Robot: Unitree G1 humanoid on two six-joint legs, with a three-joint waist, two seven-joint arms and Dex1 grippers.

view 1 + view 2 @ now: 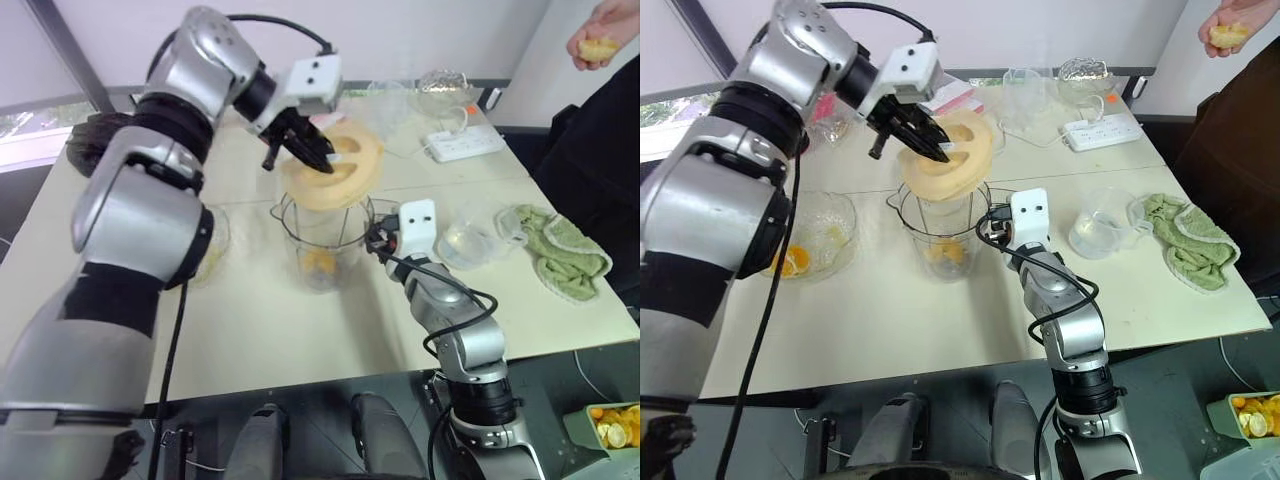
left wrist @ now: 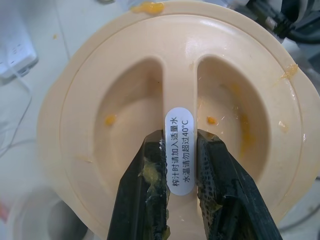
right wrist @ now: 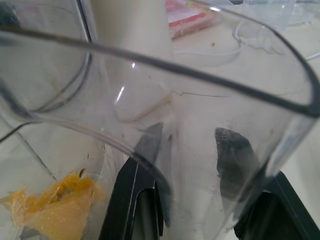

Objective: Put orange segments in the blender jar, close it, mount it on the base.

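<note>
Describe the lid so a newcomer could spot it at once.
Start at the tall clear plastic blender jar mid-table. Directly above its mouth, the left gripper pinches the round cream-yellow plastic lid by its central ridge. That ridge carries a white label, and nothing else nearby is opaque cream.

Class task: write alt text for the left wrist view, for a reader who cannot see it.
Two black fingers of the left gripper pinch the raised middle ridge of a round cream lid, seen from above. The ridge bears a white label printed in Chinese, and bits of orange pulp dot the lid's hollows.
</note>
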